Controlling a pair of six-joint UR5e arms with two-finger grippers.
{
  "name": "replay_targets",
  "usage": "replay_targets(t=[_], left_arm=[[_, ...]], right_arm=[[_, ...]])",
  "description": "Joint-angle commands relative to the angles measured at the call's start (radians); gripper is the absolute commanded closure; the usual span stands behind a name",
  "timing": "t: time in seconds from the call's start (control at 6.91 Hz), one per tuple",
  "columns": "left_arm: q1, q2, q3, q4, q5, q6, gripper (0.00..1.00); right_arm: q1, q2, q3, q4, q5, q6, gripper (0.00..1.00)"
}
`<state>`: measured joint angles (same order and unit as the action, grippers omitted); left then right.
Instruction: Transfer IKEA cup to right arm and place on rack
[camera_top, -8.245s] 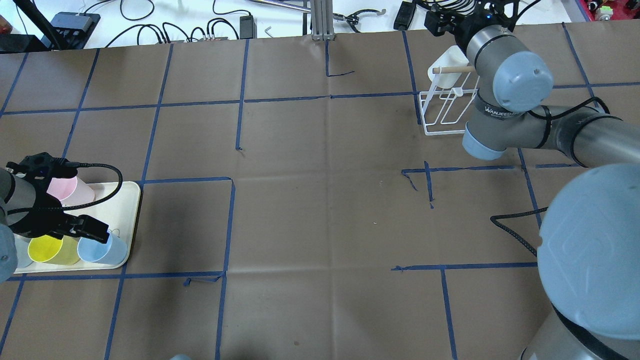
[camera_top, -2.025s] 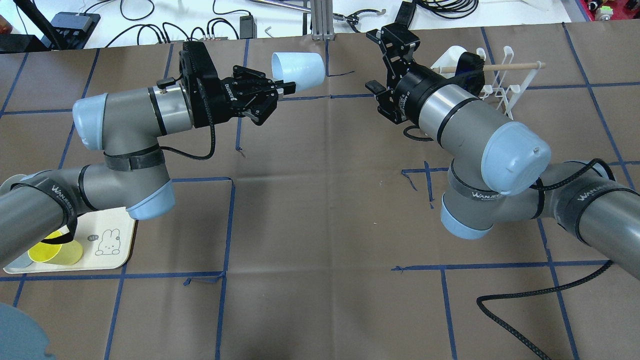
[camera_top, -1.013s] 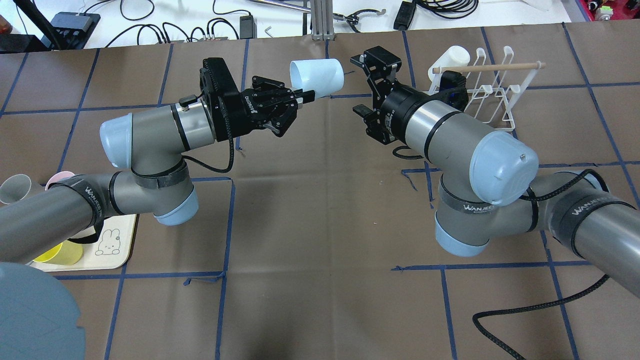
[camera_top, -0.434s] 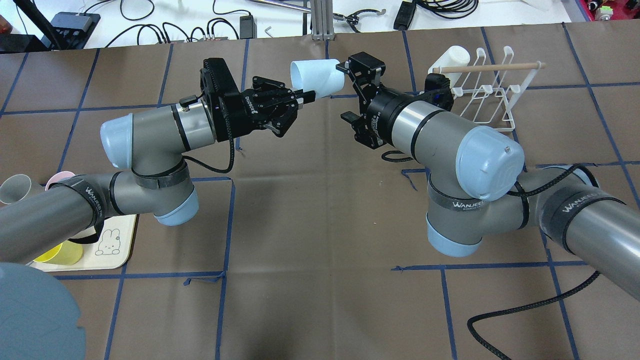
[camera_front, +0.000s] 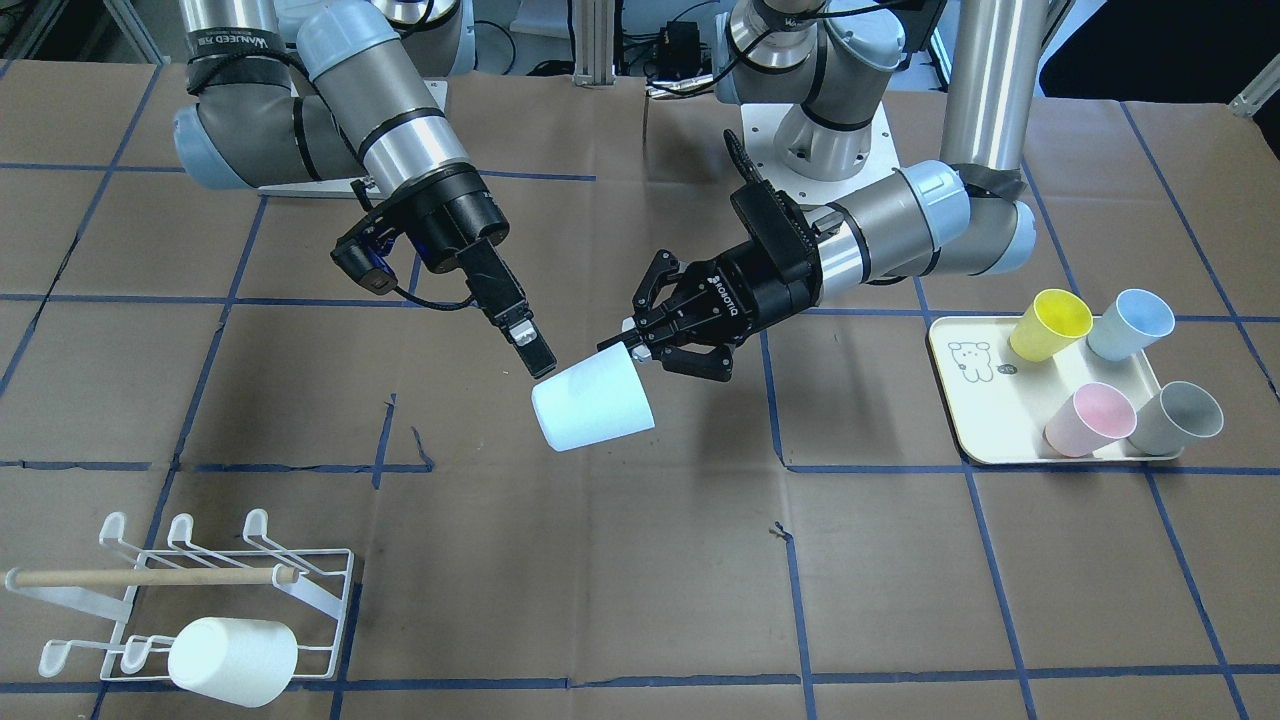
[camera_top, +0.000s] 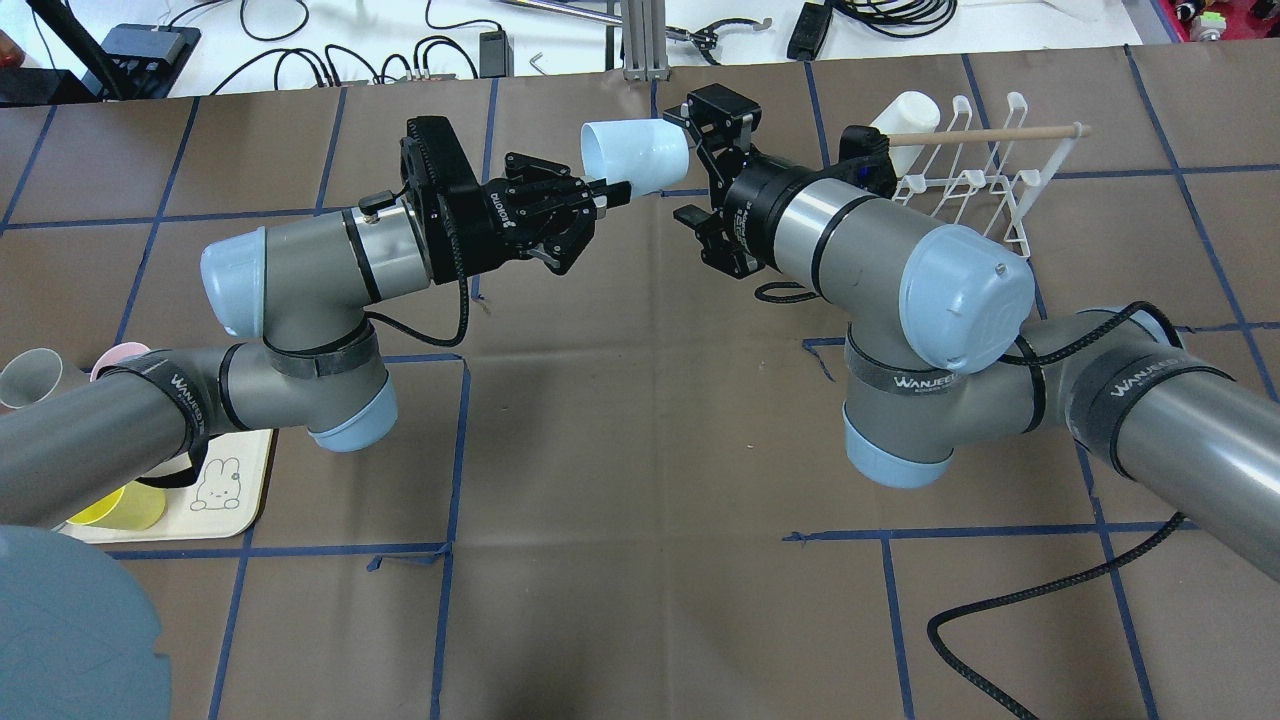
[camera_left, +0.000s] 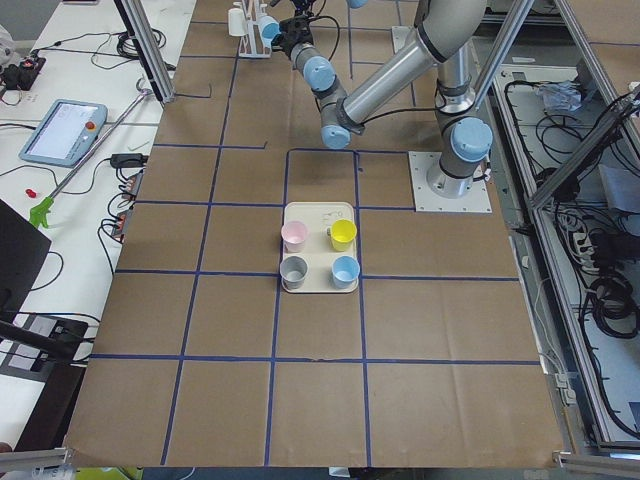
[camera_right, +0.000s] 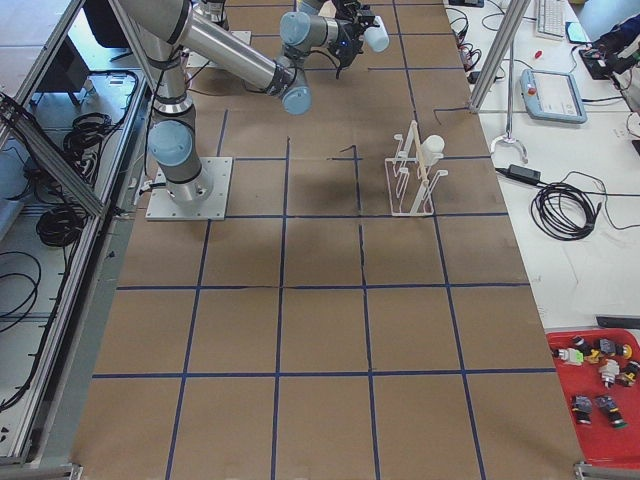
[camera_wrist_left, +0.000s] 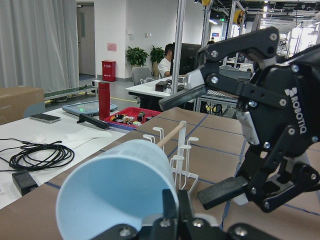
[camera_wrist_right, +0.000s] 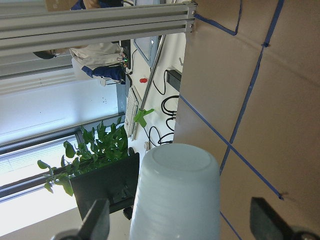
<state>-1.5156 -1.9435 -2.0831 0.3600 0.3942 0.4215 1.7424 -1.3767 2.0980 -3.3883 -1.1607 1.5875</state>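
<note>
My left gripper is shut on the rim of a pale blue-white cup and holds it on its side in the air above the table's far middle. In the front view the left gripper holds the cup the same way. My right gripper is open, with one finger on each side of the cup's closed base. The right wrist view shows the base between the spread fingertips. The white wire rack stands at the far right behind the right arm.
A white cup hangs on the rack's far end. A cream tray on my left side holds yellow, blue, pink and grey cups. A black cable trails over the table at front right.
The left arm lifted the cup from the tray to the far middle and has held still for the last second. The right gripper moved left until its open fingers straddle the cup's base.
</note>
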Motion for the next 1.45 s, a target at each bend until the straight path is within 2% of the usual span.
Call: replay_targets(t=[0.0, 0.58, 1.3], left_arm=[[0.0, 0.0, 0.0, 0.001, 0.0, -0.001, 0.95], [0.0, 0.0, 0.0, 0.001, 0.0, 0.0, 0.95], [0.0, 0.0, 0.0, 0.001, 0.002, -0.001, 0.95]], right_arm=[[0.012, 0.036, -0.032, 0.0, 0.001, 0.0, 0.0], [0.015, 0.088, -0.082, 0.0, 0.003, 0.0, 0.0], [0.019, 0.114, -0.099, 0.0, -0.002, 0.002, 0.0]])
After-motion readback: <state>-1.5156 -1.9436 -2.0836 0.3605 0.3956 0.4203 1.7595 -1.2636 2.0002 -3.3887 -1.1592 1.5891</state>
